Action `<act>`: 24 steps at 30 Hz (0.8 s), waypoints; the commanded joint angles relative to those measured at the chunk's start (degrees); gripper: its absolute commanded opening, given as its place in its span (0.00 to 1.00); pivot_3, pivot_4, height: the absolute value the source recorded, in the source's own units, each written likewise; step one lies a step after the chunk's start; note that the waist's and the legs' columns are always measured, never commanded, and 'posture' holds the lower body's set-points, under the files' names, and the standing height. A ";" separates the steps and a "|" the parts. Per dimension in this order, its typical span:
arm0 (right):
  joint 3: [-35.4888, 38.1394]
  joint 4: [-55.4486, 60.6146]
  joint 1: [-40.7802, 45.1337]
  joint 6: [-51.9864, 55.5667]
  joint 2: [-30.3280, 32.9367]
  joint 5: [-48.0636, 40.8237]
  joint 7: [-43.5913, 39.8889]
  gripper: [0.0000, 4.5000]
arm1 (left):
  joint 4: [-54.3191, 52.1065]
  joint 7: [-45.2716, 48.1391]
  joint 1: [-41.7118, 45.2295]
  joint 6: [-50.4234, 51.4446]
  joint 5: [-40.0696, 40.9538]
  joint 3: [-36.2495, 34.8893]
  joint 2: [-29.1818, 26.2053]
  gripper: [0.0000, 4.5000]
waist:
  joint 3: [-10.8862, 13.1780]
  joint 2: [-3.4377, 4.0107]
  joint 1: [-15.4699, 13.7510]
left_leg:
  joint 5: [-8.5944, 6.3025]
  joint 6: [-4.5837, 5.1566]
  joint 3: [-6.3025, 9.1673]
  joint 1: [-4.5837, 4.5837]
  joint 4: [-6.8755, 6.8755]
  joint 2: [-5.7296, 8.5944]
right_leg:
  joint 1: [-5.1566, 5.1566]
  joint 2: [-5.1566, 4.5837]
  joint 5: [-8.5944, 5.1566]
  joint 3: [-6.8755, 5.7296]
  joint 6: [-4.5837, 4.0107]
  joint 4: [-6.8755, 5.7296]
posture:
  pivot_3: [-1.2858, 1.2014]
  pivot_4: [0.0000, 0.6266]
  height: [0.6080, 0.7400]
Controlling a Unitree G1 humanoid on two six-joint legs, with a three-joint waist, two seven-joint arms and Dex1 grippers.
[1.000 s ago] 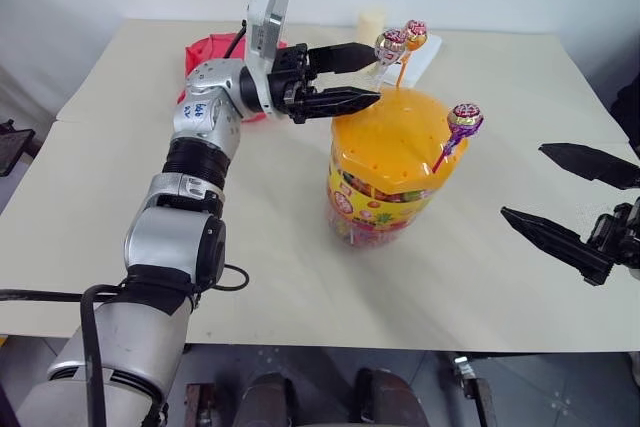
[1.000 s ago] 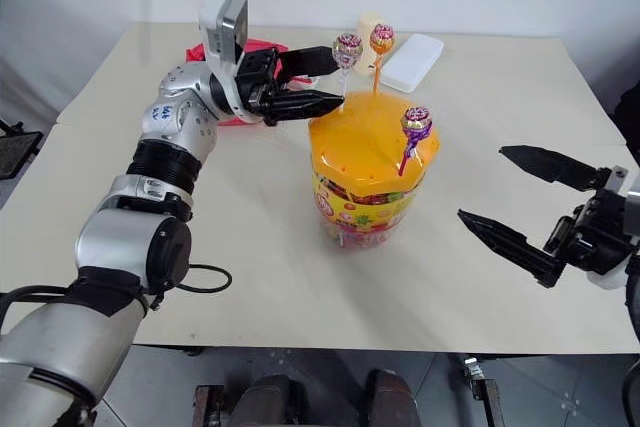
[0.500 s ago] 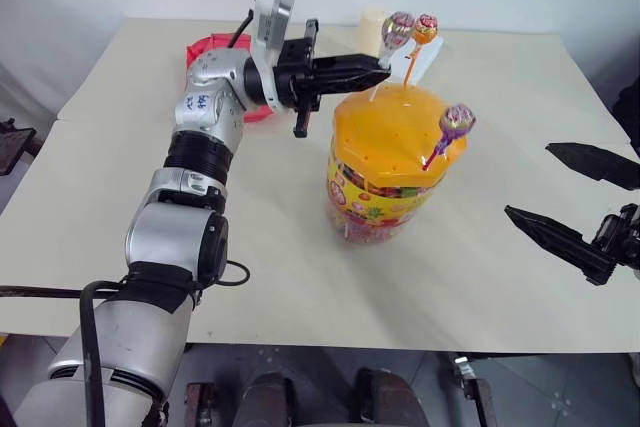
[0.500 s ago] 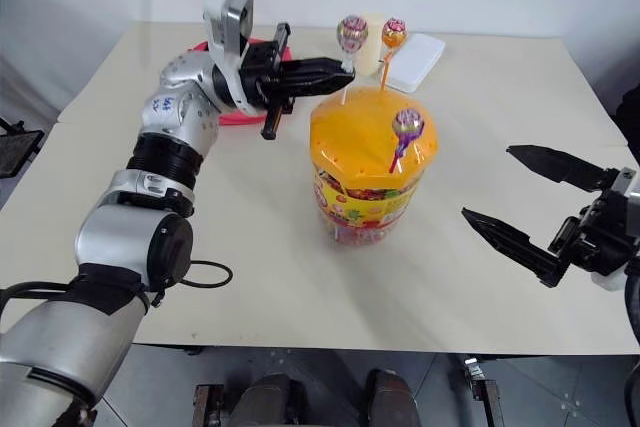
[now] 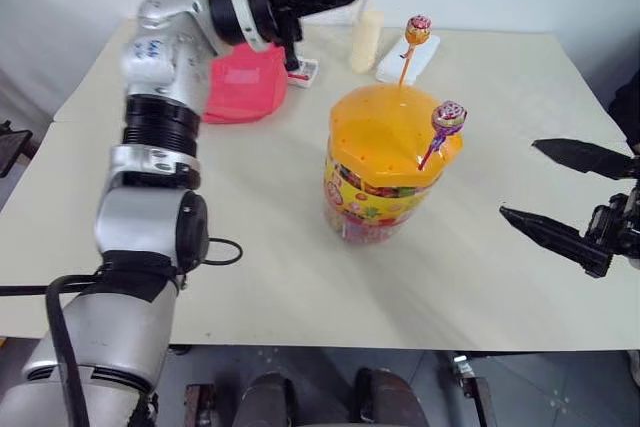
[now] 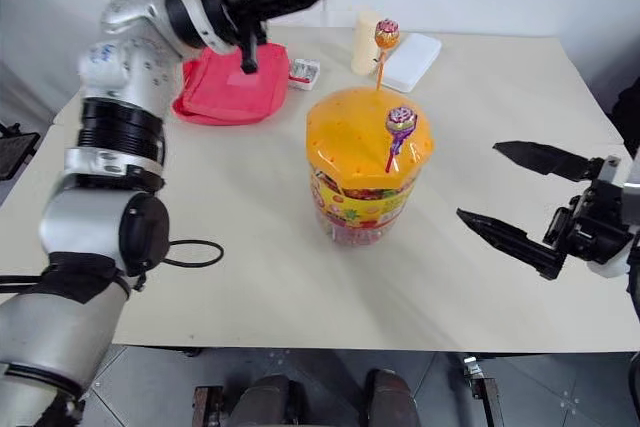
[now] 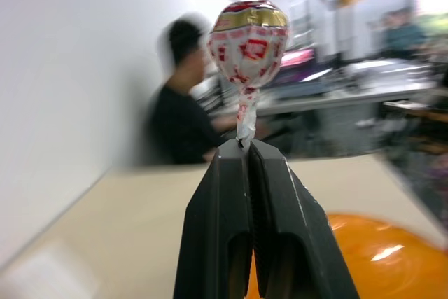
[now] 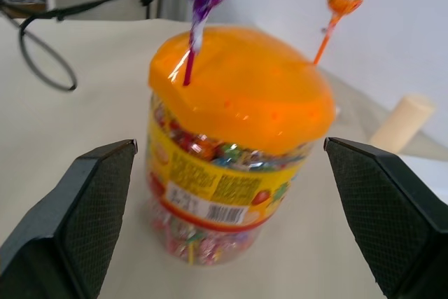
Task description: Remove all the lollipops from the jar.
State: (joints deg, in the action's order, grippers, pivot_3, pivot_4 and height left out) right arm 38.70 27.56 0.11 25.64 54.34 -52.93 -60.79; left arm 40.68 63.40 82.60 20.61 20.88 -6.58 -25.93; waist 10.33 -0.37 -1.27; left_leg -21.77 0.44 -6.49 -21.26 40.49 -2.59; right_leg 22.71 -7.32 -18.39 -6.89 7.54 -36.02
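Jaws of left gripper (image 7: 248, 146) pinched on lollipop (image 7: 248, 36), head-on from wrist.

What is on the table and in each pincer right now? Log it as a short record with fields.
jar: clear tub with orange lid, upright mid-table
lollipops in lid: two, orange one at the far edge, purple one on the right
lollipop pulled out: one, clamped by its wrapper neck in the left pincer, raised above the table's far middle
right pincer: open, apart from the jar, on its right
other items: red cloth, cream cylinder, white flat box
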 commanded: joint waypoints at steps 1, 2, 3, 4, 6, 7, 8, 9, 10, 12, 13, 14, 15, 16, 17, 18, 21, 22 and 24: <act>-1.48 -3.44 3.06 -1.88 1.95 1.55 -2.80 1.00 | -8.51 -8.85 -3.86 10.92 -2.69 0.29 -4.47 0.01 | 0.00 0.00 0.05 | 0.00 0.00 0.00 0.01 0.00 0.00 | 0.00 0.00 0.00 0.00 0.00 -0.01 | 0.52 0.24 1.00; -2.58 -4.64 4.38 -2.17 2.22 2.17 -3.13 1.00 | -11.26 -11.15 -5.73 17.15 -4.35 1.68 -7.05 0.01 | 0.00 0.00 0.08 | 0.00 0.00 0.00 0.01 0.01 -0.01 | 0.00 0.00 0.00 0.00 0.00 -0.03 | 0.52 0.24 1.00; -3.57 -5.58 5.51 -2.44 2.32 2.70 -3.41 1.00 | -13.92 -13.23 -7.70 22.70 -5.74 2.83 -9.40 0.01 | 0.00 0.00 0.09 | 0.00 0.00 0.01 0.01 0.02 -0.01 | 0.00 0.00 0.00 0.00 0.00 -0.03 | 0.52 0.24 1.00; -4.47 -6.36 6.50 -2.57 2.31 3.20 -3.64 1.00 | -16.50 -15.10 -9.85 27.35 -6.89 3.68 -11.55 0.01 | 0.00 0.00 0.17 | 0.00 0.00 0.01 0.00 0.03 -0.01 | 0.00 0.00 0.00 0.00 0.00 -0.04 | 0.52 0.24 1.00; -5.95 -7.45 7.93 -2.76 2.01 3.93 -4.10 1.00 | -21.60 -18.01 -14.62 33.93 -9.24 5.55 -15.64 0.01 | 0.00 0.00 0.18 | 0.00 0.00 0.02 0.00 0.03 -0.01 | 0.01 0.00 0.00 0.00 0.00 -0.06 | 0.52 0.24 1.00; -6.91 -8.07 8.56 -2.96 1.84 4.36 -4.52 1.00 | -24.39 -19.14 -17.99 37.11 -11.16 7.46 -18.50 0.01 | 0.01 -0.01 0.18 | 0.00 0.00 0.02 0.00 0.03 -0.01 | 0.01 0.01 0.00 -0.01 0.00 -0.06 | 0.52 0.24 1.00; -7.56 -8.53 9.01 -3.12 1.71 4.70 -4.87 1.00 | -26.50 -19.98 -20.29 39.37 -12.29 8.76 -20.41 0.01 | 0.00 -0.01 0.23 | 0.00 0.00 0.03 0.00 0.03 -0.01 | 0.01 0.00 0.00 0.00 -0.01 -0.05 | 0.52 0.24 1.00; -8.39 -9.03 9.66 -3.26 1.57 5.04 -5.17 1.00 | -28.31 -21.11 -22.57 43.09 -13.03 9.66 -22.25 0.01 | 0.01 -0.01 0.19 | 0.00 0.00 0.02 0.00 0.03 -0.01 | 0.02 0.00 0.00 0.02 -0.01 -0.06 | 0.52 0.24 1.00; -9.14 -9.50 10.37 -3.36 1.45 5.28 -5.43 1.00 | -29.41 -22.46 -24.46 46.25 -13.70 10.10 -23.56 0.01 | 0.01 -0.03 0.02 | 0.00 0.00 0.02 0.00 0.03 -0.01 | 0.02 0.00 0.00 0.01 -0.01 -0.06 | 0.52 0.24 1.00; -10.53 -10.56 11.83 -3.59 1.34 5.82 -6.01 1.00 | -29.68 -26.06 -27.59 50.47 -15.24 9.57 -24.72 0.01 | 0.02 -0.03 -0.40 | 0.00 0.00 0.04 -0.05 0.08 -0.01 | 0.02 -0.01 0.00 0.00 -0.01 -0.06 | 0.52 0.24 1.00; -11.25 -11.20 12.65 -3.71 1.28 6.21 -6.26 1.00 | -29.34 -27.65 -29.32 51.54 -16.25 9.45 -25.40 0.01 | 0.03 -0.05 -0.48 | 0.00 0.00 0.08 -0.06 0.12 -0.01 | 0.00 -0.01 0.00 -0.01 -0.01 -0.08 | 0.52 0.24 1.00; -11.92 -11.82 13.45 -3.87 1.19 6.54 -6.63 1.00 | -28.88 -28.83 -30.87 52.47 -16.96 9.42 -26.09 0.01 | 0.03 -0.05 -0.50 | 0.00 0.00 0.12 -0.07 0.19 -0.01 | -0.03 -0.01 0.00 -0.03 -0.01 -0.09 | 0.52 0.24 1.00; -12.52 -12.47 14.20 -4.05 1.10 6.90 -6.98 1.00 | -28.59 -29.64 -32.25 53.25 -17.50 9.74 -26.91 0.01 | 0.03 -0.05 -0.49 | 0.00 0.00 0.11 -0.07 0.23 -0.01 | -0.04 -0.02 0.00 -0.02 0.00 -0.09 | 0.52 0.24 1.00; -13.19 -13.17 14.94 -4.32 1.03 7.21 -7.46 1.00 | -29.02 -29.70 -33.99 54.44 -17.70 10.37 -28.18 0.01 | 0.03 -0.05 -0.34 | 0.00 0.00 0.11 -0.07 0.23 -0.01 | -0.04 -0.01 0.00 -0.02 -0.01 -0.10 | 0.52 0.24 1.00; -13.77 -13.78 15.60 -4.52 0.97 7.49 -7.83 1.00 | -29.65 -29.65 -35.42 55.60 -17.54 10.64 -29.06 0.01 | 0.03 -0.05 -0.24 | 0.00 0.00 0.11 -0.07 0.23 -0.02 | -0.04 -0.01 0.00 -0.02 -0.01 -0.12 | 0.52 0.24 1.00; -14.11 -14.21 16.03 -4.64 0.91 7.71 -8.12 1.00 | -30.25 -29.63 -36.34 56.42 -17.32 10.77 -29.61 0.01 | 0.03 -0.05 -0.18 | 0.00 0.00 0.11 -0.07 0.21 -0.02 | -0.03 -0.01 -0.01 -0.02 -0.01 -0.13 | 0.52 0.24 1.00; -15.21 -15.25 17.59 -4.77 0.71 8.29 -8.63 1.00 | -31.16 -29.89 -37.87 60.01 -16.39 10.58 -30.65 0.01 | 0.03 -0.05 -0.31 | 0.00 0.00 0.11 -0.06 0.21 -0.02 | -0.01 -0.01 -0.01 -0.03 -0.02 -0.16 | 0.52 0.24 1.00; -15.69 -15.67 18.30 -4.79 0.60 8.50 -8.75 1.00 | -31.88 -29.53 -38.46 61.17 -15.96 10.79 -31.36 0.01 | 0.03 -0.05 -0.34 | 0.00 0.00 0.11 -0.07 0.22 -0.02 | -0.02 -0.01 -0.01 -0.03 -0.02 -0.16 | 0.52 0.24 1.00; -16.31 -16.31 19.30 -4.79 0.39 8.94 -9.02 1.00 | -33.05 -29.37 -38.91 62.99 -15.24 10.36 -31.91 0.06 | 0.03 -0.05 -0.24 | 0.00 0.00 0.10 -0.07 0.24 -0.02 | -0.02 -0.01 -0.01 -0.02 -0.02 -0.17 | 0.52 0.24 1.00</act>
State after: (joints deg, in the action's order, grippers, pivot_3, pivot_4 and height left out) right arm 21.62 11.17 18.62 21.82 54.79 -43.93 -69.43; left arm 10.04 33.99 43.65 82.12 5.04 4.77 -56.39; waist 10.36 -0.43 -1.51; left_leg -21.77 0.44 -6.39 -21.33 40.73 -2.62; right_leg 22.69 -7.32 -18.40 -6.91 7.52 -36.19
